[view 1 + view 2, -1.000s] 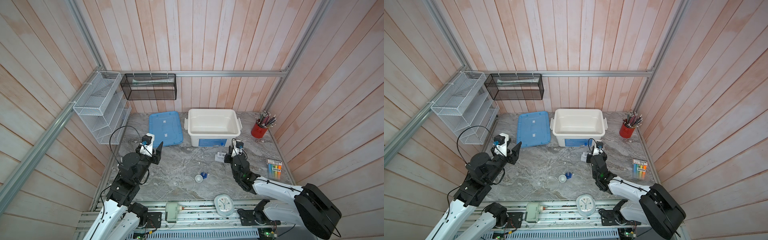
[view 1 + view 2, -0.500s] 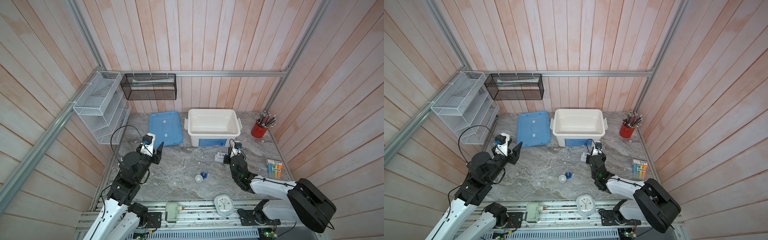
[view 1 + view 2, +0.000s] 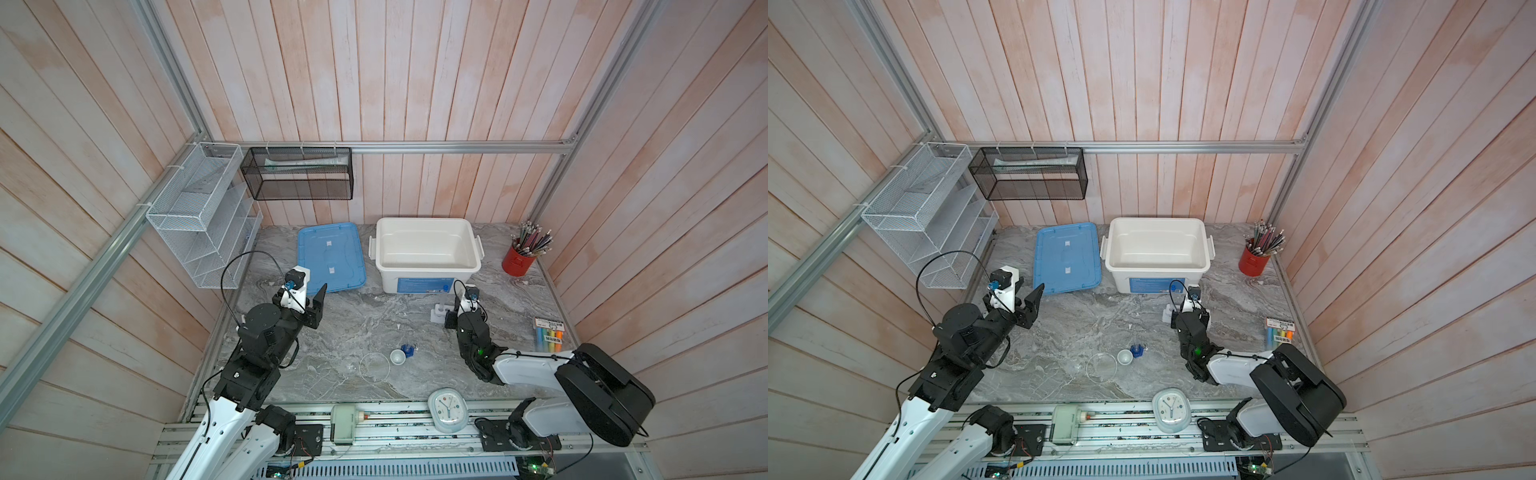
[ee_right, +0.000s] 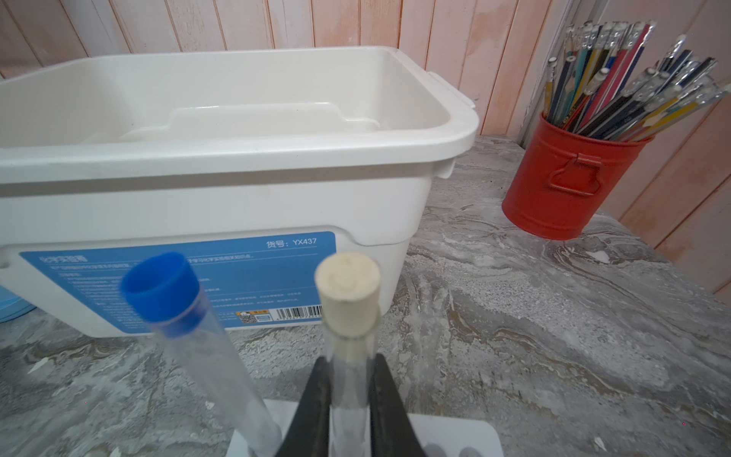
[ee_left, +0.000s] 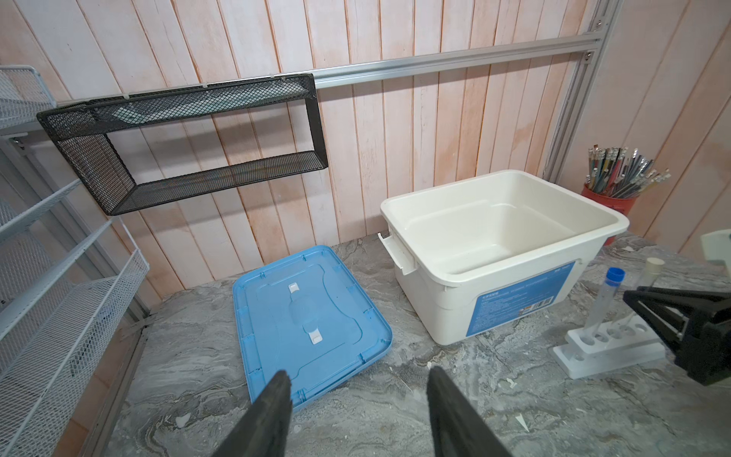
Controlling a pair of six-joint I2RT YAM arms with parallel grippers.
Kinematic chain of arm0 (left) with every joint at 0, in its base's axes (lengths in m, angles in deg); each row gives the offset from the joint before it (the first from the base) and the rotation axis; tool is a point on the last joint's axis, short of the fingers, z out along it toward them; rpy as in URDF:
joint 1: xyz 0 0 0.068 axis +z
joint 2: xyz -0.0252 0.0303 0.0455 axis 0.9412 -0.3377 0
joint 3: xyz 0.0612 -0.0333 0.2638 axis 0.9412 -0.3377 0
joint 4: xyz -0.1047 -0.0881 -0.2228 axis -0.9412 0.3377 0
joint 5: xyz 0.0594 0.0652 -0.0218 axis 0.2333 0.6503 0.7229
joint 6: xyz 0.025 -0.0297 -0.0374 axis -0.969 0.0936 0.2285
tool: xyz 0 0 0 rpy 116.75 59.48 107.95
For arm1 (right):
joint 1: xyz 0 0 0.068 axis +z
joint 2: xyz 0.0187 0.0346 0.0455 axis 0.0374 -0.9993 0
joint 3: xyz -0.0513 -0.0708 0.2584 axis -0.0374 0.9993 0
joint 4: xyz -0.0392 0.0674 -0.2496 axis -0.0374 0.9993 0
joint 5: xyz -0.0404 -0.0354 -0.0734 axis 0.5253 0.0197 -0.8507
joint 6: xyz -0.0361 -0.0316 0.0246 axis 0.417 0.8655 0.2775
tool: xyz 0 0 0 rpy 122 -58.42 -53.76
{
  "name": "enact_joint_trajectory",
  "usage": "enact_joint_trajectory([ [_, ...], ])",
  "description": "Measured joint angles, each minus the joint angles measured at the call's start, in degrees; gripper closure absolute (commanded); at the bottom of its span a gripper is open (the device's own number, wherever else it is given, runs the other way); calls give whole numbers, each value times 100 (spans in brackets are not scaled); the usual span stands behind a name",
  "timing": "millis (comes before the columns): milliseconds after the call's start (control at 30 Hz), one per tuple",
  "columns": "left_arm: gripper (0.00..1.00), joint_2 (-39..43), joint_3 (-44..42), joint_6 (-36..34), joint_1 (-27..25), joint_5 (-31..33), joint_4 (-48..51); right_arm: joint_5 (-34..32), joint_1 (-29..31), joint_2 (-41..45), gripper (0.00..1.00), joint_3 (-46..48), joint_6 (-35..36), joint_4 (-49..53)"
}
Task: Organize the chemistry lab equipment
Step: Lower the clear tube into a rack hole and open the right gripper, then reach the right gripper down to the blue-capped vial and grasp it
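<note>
A white rack (image 4: 455, 435) stands on the marble in front of the white bin. A blue-capped clear tube (image 4: 190, 328) stands in it, leaning slightly. My right gripper (image 4: 350, 380) is shut on the white-capped clear tube (image 4: 350, 316), upright over the rack, its lower end hidden by the fingers. Both tubes also show in the left wrist view, with the blue-capped tube (image 5: 603, 304) to the left of the white-capped tube (image 5: 648, 273). My left gripper (image 5: 358, 380) hangs open and empty near the blue lid. A small white bowl (image 3: 397, 356), a clear round glass vessel (image 3: 374, 367) and a blue-based cylinder (image 3: 408, 350) sit mid-table.
The open white bin (image 3: 424, 284) stands at the back, with the blue lid (image 3: 330, 257) flat to its left. A red cup of pencils (image 3: 517, 261) is at back right and a marker pack (image 3: 549, 334) at the right edge. A pale clock (image 3: 448, 410) lies on the front rail. Wire shelves hang at left.
The right arm has shifted slightly to the left, still gripping the white-capped tube. The left arm has not moved.
</note>
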Motion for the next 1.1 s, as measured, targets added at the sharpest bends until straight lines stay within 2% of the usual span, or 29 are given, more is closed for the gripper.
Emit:
enact_joint_trajectory([
  [167, 43, 35, 0, 0, 2, -2, 0, -20, 0, -146, 98, 2, 13, -157],
  [533, 43, 37, 0, 0, 2, -22, 20, -37, 0, -11, 75, 7, 33, -127],
  [667, 43, 57, 0, 22, 9, -131, 31, -39, 0, 579, 68, 7, 81, 111],
  [833, 43, 125, 0, 109, 13, -380, 42, -33, 0, 1696, 65, -68, 225, 767],
  [967, 43, 57, 4, 188, 13, -745, 37, 61, -4, 2677, 61, -431, 404, 1729],
  [1100, 43, -291, 72, 258, 13, -1272, 31, 273, -15, 3215, 60, -1386, 490, 3123],
])
